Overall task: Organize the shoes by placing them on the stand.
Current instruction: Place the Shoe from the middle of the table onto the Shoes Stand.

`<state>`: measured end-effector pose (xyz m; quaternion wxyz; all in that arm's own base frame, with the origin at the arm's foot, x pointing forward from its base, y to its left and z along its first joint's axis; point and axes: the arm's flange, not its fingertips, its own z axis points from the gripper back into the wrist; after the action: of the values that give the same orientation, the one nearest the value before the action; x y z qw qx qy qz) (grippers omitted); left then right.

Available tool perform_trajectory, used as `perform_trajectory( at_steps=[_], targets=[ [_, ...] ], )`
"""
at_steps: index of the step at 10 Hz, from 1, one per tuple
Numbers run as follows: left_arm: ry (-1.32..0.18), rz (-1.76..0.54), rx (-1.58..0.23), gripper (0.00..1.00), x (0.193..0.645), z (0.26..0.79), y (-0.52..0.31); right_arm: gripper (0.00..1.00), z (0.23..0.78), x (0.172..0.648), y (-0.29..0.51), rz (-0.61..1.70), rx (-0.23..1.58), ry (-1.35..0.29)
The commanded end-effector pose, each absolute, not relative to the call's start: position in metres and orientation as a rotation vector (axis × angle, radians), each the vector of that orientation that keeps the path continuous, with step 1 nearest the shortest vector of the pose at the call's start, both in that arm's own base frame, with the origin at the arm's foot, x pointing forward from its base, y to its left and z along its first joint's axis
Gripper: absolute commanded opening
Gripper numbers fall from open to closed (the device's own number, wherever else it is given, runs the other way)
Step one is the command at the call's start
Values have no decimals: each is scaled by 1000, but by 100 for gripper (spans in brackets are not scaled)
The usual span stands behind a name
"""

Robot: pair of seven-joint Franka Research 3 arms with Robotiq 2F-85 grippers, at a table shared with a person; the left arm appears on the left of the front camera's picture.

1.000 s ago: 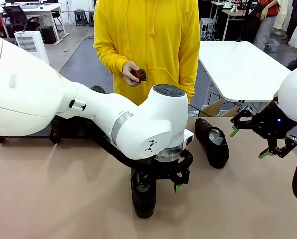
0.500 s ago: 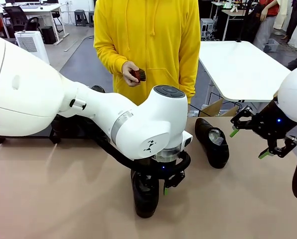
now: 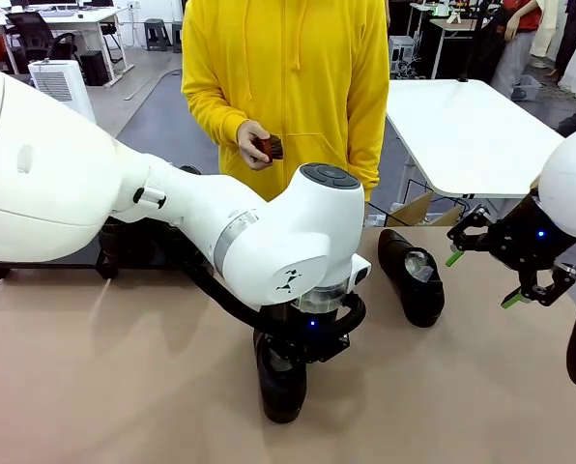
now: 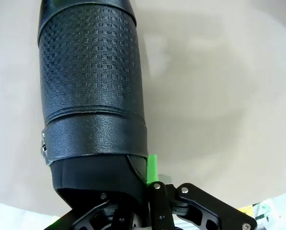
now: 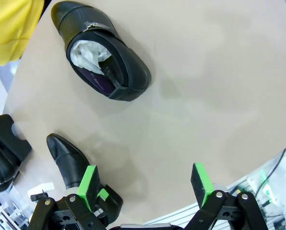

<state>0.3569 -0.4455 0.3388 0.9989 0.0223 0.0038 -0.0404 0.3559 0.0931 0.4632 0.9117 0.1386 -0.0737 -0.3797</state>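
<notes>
A black textured dress shoe (image 4: 90,81) lies on the table (image 3: 104,377) near the middle of its near edge, toe pointing away from that edge, and the side wall of its opening sits between the left gripper's (image 4: 102,187) fingers. In the left wrist view one green pad (image 4: 152,165) lies flat against the side of the shoe; the other finger is mostly hidden inside the shoe's opening, so the fingers look closed on its side wall. A second dress shoe (image 3: 414,275) lies toward the table's far right, sole down, with crumpled white paper (image 5: 88,52) in its opening, well apart from both grippers. The right gripper (image 3: 483,278) hangs above the table's right side with its fingers spread wide, holding and touching nothing. The stand (image 3: 114,253) sits at the table's far left, largely hidden behind the left arm, and what it carries cannot be made out. Beyond the table's far edge a person's hand (image 3: 252,143) holds a small brown brush (image 3: 271,146)
</notes>
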Motion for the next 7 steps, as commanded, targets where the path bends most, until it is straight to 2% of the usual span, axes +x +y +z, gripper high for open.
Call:
perform_trajectory(
  at_steps=[1,3,4,5,7],
  targets=[
    [53,-158,33,0,347,363,-446,100,464,357,92,-762,294,-160],
    [50,-341,-161,0,325,454,-412,100,464,357,92,-762,294,-160],
    [-22,-384,-204,0,329,493,-382,100,464,357,92,-762,294,-160],
    [-107,-372,-170,0,343,519,-349,100,464,357,92,-762,294,-160],
    [-182,-259,-28,0,396,547,-276,100,464,357,92,-762,294,-160]
  ],
)
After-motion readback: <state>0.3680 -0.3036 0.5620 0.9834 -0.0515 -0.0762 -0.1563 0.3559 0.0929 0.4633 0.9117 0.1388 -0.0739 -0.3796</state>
